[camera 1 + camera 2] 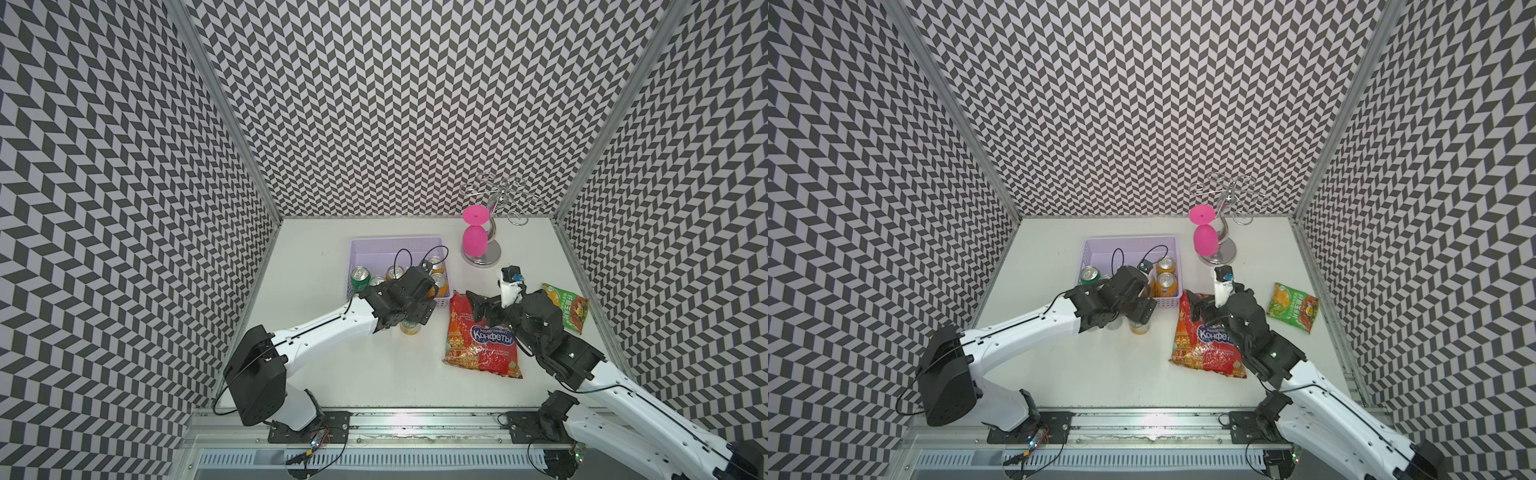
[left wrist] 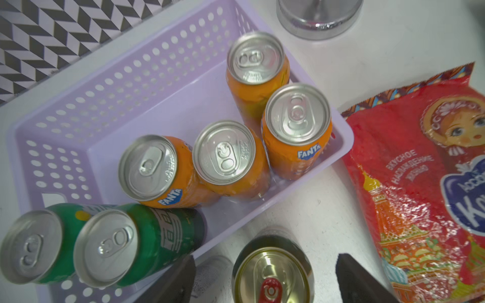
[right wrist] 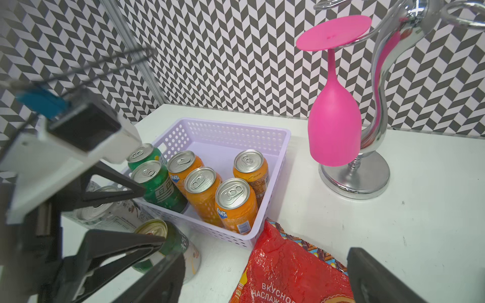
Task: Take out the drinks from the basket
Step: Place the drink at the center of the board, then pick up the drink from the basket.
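Drinks [image 1: 395,272] standing up in the basket [image 1: 395,245] sit at twelve o'clock from the left pincer [image 2: 266,258], the nearer one, spread open around the gold-top can [image 2: 273,275] on the desk [image 2: 367,47].

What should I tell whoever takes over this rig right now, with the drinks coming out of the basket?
Left gripper: open, fingers either side of the gold-top can, which stands on the table outside the basket.
Right gripper: open, empty, over the red snack bag.
Out: the gold-top can, and at least one silver can beside the basket, partly hidden.
In the basket: four orange cans and two green cans, all upright.
Left to do: lift out those six.
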Available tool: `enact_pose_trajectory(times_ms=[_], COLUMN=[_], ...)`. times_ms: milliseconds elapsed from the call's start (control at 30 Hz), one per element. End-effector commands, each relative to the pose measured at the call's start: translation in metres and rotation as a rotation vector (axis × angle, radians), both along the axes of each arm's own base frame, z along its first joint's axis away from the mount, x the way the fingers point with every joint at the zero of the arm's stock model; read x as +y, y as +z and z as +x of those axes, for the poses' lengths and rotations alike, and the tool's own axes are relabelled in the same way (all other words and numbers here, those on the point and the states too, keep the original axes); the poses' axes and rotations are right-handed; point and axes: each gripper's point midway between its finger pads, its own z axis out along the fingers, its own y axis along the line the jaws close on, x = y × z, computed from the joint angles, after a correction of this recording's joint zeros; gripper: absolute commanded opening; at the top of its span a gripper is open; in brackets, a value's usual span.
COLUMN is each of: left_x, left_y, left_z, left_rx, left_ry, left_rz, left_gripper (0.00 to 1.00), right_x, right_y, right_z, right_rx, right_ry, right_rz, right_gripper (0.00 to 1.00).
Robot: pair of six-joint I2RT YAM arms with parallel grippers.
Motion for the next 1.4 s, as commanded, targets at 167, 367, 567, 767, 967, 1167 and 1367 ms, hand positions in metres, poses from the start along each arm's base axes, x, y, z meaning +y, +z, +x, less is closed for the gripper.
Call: enact_pose_trajectory(times_ms=[167, 367, 567, 767, 967, 1167, 1367], left_x=[0.025, 0.070, 0.110, 0.137, 0.153, 0.155, 0.155], left_y=[0.065, 0.084, 0.089, 0.086, 0.080, 0.082, 0.077], left_z=[0.013, 0.028, 0.034, 0.030, 0.025, 0.023, 0.024], left_rx=[-0.085, -0.145, -0.187, -0.209, -0.235, -0.246, -0.229], left_ry=[0.013, 0.080, 0.156, 0.229, 0.284, 0.279, 0.283], left_rz=[-0.143, -0.227, -0.303, -0.359, -0.397, -0.407, -0.402], left_gripper=[0.92, 0.98, 0.99, 0.99, 0.99, 0.99, 0.99], right_x=[0.026, 0.038, 0.057, 0.076, 0.086, 0.097, 0.107], right_y=[0.018, 0.009, -0.008, -0.033, -0.065, -0.095, -0.107], right_z=[0.012, 0.027, 0.039, 0.051, 0.063, 0.074, 0.081], right_rx=[-0.008, 0.051, 0.121, 0.203, 0.317, 0.390, 0.400], right_ry=[0.089, 0.098, 0.144, 0.175, 0.173, 0.188, 0.198], right_rz=[-0.004, -0.075, -0.122, -0.188, -0.299, -0.377, -0.359], right_gripper=[1.00, 0.99, 0.99, 1.00, 1.00, 1.00, 0.97])
